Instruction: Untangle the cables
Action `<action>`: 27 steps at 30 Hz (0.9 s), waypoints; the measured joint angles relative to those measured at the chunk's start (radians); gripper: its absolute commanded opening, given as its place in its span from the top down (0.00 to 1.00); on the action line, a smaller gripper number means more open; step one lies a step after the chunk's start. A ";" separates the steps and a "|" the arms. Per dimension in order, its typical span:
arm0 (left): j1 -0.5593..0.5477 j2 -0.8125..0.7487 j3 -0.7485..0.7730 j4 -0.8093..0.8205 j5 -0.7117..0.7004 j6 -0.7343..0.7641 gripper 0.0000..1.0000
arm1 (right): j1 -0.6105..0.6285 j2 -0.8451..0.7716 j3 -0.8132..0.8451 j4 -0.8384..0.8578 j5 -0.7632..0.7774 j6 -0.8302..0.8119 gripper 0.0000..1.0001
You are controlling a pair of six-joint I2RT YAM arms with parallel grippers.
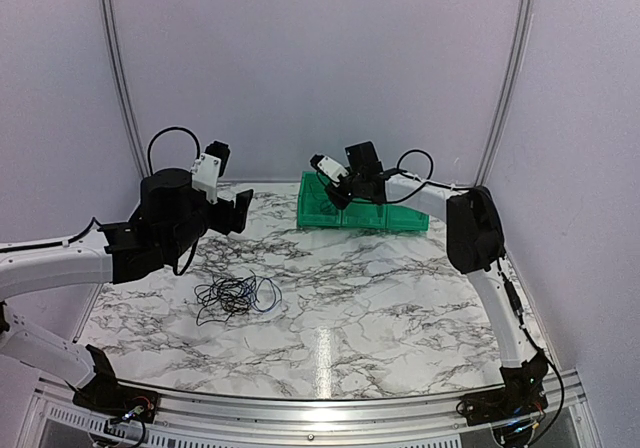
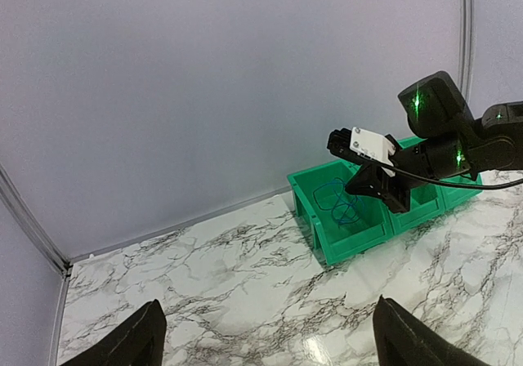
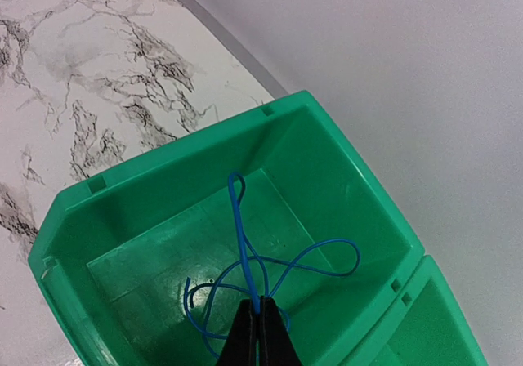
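Blue cable (image 3: 243,243): thin glossy loops inside the smooth green plastic bin (image 3: 327,162); the right gripper (image 3: 258,310) has its jaws clamped on it.
Black cables (image 1: 235,296): fine wiry tangle on the marbled tabletop (image 1: 400,308), well in front-left of the bin.
Left gripper (image 2: 268,321): jaws wide apart, empty, short of the bin.

Built from white tube links and bulky black joint housings: left arm (image 1: 165,213) at frame left, right arm (image 1: 475,230) at frame right. Thin black cable loop (image 1: 172,128) over each wrist. White block (image 2: 372,144) with small dark screws behind plain black right fingers (image 3: 245,341); left fingers (image 2: 122,345) black, tapered.
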State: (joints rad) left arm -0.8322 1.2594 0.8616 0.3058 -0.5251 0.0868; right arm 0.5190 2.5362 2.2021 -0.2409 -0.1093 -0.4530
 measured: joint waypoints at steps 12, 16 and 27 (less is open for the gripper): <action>0.000 -0.008 0.000 0.000 0.000 0.005 0.09 | 0.011 -0.005 -0.003 -0.035 -0.002 0.016 0.56; 0.000 -0.017 0.000 0.000 0.000 0.005 0.09 | 0.012 -0.061 -0.055 -0.079 -0.031 0.037 0.53; 0.000 -0.023 -0.001 0.000 0.000 0.000 0.10 | 0.013 -0.405 -0.331 -0.119 -0.143 0.084 0.57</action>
State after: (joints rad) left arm -0.8322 1.2366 0.8604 0.3054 -0.5247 0.0872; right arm 0.5316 2.1311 1.8709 -0.3599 -0.2527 -0.3687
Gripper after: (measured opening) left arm 0.908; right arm 0.465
